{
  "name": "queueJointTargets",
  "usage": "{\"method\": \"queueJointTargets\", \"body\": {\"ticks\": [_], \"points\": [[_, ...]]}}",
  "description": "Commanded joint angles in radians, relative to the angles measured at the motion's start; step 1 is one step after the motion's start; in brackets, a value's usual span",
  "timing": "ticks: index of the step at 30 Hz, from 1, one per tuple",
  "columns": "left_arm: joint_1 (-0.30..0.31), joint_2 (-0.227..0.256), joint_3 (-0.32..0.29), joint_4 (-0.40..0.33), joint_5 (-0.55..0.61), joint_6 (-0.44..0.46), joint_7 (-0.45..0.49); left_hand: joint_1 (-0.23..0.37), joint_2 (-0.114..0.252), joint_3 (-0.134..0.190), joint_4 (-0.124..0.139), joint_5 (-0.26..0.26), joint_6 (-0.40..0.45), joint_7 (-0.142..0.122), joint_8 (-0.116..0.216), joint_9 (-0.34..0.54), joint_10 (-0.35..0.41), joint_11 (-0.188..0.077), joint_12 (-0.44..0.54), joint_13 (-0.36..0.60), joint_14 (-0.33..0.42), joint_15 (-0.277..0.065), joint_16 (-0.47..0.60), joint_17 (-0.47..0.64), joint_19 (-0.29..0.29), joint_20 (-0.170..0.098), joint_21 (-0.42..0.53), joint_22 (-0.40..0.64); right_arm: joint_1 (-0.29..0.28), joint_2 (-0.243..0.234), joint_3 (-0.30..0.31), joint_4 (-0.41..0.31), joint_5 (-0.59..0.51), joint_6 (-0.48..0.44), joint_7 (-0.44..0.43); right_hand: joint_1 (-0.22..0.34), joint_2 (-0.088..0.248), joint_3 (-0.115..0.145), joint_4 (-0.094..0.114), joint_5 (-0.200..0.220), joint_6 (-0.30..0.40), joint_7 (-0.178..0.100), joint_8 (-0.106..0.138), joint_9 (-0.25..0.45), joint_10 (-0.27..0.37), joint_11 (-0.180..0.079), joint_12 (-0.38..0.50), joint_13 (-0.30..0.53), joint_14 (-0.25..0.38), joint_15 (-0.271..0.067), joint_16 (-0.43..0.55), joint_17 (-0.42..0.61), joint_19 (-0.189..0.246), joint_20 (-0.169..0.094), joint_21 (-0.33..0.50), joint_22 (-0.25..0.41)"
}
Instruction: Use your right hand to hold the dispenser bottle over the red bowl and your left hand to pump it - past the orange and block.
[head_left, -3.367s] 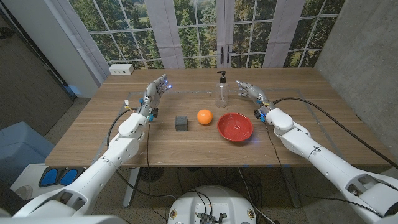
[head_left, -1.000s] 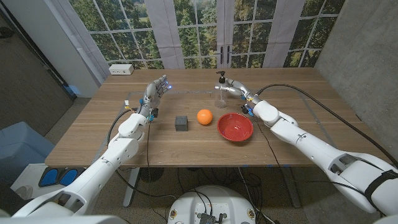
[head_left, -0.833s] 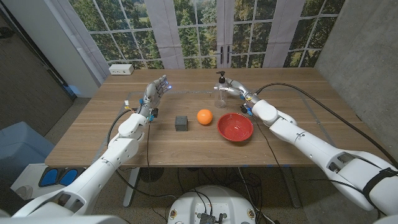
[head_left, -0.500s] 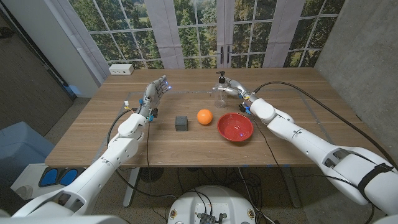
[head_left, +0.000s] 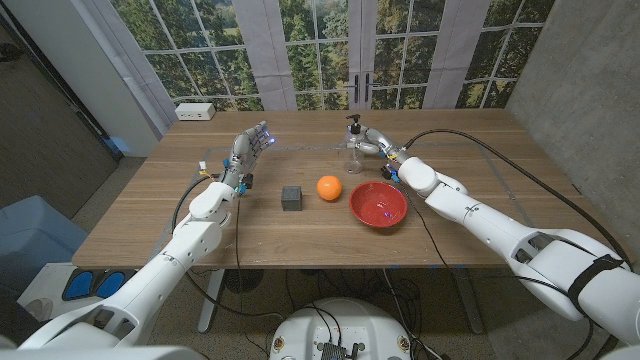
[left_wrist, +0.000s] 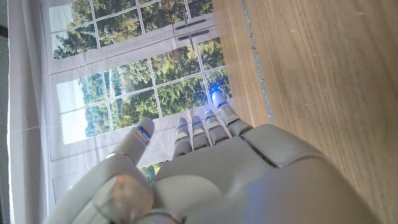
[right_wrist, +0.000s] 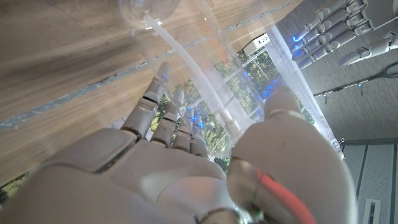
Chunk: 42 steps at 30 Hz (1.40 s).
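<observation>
The right hand (head_left: 372, 140) is small and far away in the head view, right at the dispenser bottle (head_left: 355, 147), so you cannot tell if its fingers (right_wrist: 163, 111) really squeeze the bottle. In the right wrist view the clear bottle is blurry, its pump top is hidden behind the hand, and its bottom is cut off by the picture's edge. In the left wrist view the left hand (left_wrist: 211, 180) is cut off at the bottom.
</observation>
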Motion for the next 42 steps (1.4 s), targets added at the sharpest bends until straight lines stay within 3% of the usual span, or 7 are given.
{"method": "queueJointTargets", "body": {"ticks": [1, 7, 11, 18, 23, 36, 42], "points": [[-0.003, -0.003, 0.002, 0.002, -0.002, 0.004, -0.001, -0.010, 0.049, -0.001, 0.004, 0.007, 0.012, 0.001, 0.006, 0.002, 0.007, 0.001, 0.006, 0.004, 0.012, -0.013, 0.003, 0.003, 0.008, 0.004, -0.002, 0.001, -0.012, 0.015, -0.014, 0.007, -0.087, -0.008, -0.171, 0.089, 0.074, 0.001, 0.005, -0.062, 0.173, -0.044, 0.068, 0.002, 0.152, -0.023, 0.047, 0.022, 0.121, -0.172, 0.109, 0.070, 0.047, -0.054, 0.050, 0.026], [-0.004, -0.002, 0.002, 0.003, -0.002, 0.005, -0.003, -0.012, 0.049, 0.000, 0.004, 0.007, 0.015, -0.002, 0.006, 0.002, 0.007, 0.003, 0.006, 0.004, 0.012, -0.013, 0.002, 0.003, 0.010, 0.004, -0.004, 0.001, -0.015, 0.038, -0.026, 0.046, -0.157, 0.017, -0.320, 0.177, 0.162, 0.015, 0.002, -0.096, 0.449, -0.109, 0.165, -0.008, 0.399, -0.056, 0.132, 0.054, 0.317, -0.180, 0.224, 0.140, 0.004, -0.075, 0.111, 0.062], [-0.004, -0.003, 0.002, 0.002, 0.000, 0.004, 0.000, -0.013, 0.048, 0.000, 0.004, 0.007, 0.018, -0.003, 0.007, 0.002, 0.007, 0.002, 0.006, 0.004, 0.012, -0.013, 0.002, 0.003, 0.011, 0.005, -0.006, 0.001, -0.008, 0.050, -0.025, 0.084, -0.145, 0.063, -0.336, 0.213, 0.203, 0.037, 0.001, -0.099, 0.613, -0.115, 0.225, -0.013, 0.556, -0.062, 0.184, 0.069, 0.457, -0.186, 0.264, 0.159, -0.008, -0.101, 0.146, 0.065], [-0.016, -0.007, 0.005, 0.014, 0.000, 0.004, -0.006, -0.014, 0.048, 0.002, 0.004, 0.008, 0.019, -0.004, 0.007, 0.003, 0.006, 0.002, 0.005, 0.004, 0.012, -0.013, 0.001, 0.002, 0.012, 0.004, -0.009, 0.002, 0.000, 0.064, -0.028, 0.121, -0.147, 0.098, -0.372, 0.242, 0.193, 0.043, 0.000, -0.095, 0.660, -0.127, 0.232, -0.025, 0.680, -0.106, 0.221, 0.087, 0.586, -0.190, 0.284, 0.179, 0.008, -0.157, 0.201, 0.069], [-0.021, -0.007, 0.007, 0.020, 0.002, 0.006, -0.009, -0.015, 0.048, 0.003, 0.004, 0.008, 0.020, -0.003, 0.007, 0.003, 0.006, 0.003, 0.005, 0.004, 0.013, -0.013, 0.001, 0.002, 0.013, 0.004, -0.011, 0.002, 0.003, 0.065, -0.027, 0.129, -0.134, 0.105, -0.361, 0.249, 0.181, 0.038, 0.001, -0.091, 0.675, -0.136, 0.231, -0.029, 0.690, -0.113, 0.217, 0.093, 0.615, -0.190, 0.276, 0.185, 0.010, -0.179, 0.226, 0.073], [-0.034, -0.016, 0.012, 0.034, 0.002, 0.004, -0.015, -0.016, 0.048, 0.005, 0.003, 0.008, 0.020, -0.005, 0.006, 0.003, 0.006, 0.001, 0.004, 0.004, 0.013, -0.013, -0.001, 0.001, 0.015, 0.004, -0.016, 0.002, 0.001, 0.055, 0.006, 0.108, -0.049, 0.130, -0.272, 0.256, 0.171, 0.032, 0.003, -0.085, 0.688, -0.148, 0.228, -0.030, 0.685, -0.115, 0.210, 0.104, 0.614, -0.191, 0.252, 0.186, -0.016, -0.172, 0.242, 0.078], [-0.043, -0.021, 0.016, 0.042, 0.006, 0.001, -0.019, -0.017, 0.047, 0.006, 0.002, 0.008, 0.021, -0.005, 0.006, 0.003, 0.006, 0.002, 0.004, 0.004, 0.013, -0.012, -0.002, 0.001, 0.016, 0.005, -0.020, 0.002, -0.009, 0.038, 0.021, 0.065, -0.055, 0.104, -0.285, 0.259, 0.170, 0.029, 0.005, -0.082, 0.689, -0.150, 0.225, -0.030, 0.688, -0.115, 0.209, 0.107, 0.615, -0.190, 0.243, 0.188, -0.025, -0.171, 0.250, 0.078]]}}
